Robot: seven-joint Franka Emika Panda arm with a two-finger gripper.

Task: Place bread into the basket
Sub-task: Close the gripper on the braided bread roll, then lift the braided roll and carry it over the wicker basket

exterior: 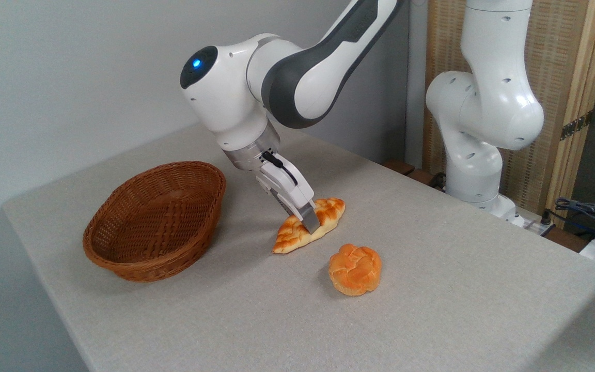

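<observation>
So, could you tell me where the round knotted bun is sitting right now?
The round bun lies on the table, right of centre in the camera view, just in front and to the right of the braided loaf, apart from it and far from the basket.

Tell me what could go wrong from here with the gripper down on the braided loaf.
The gripper meets the braided loaf near its middle; whether it is clamped is unclear, so the loaf could slip or tilt on lifting. Carried low, it might clip the basket rim. The round bun looks clear.
</observation>
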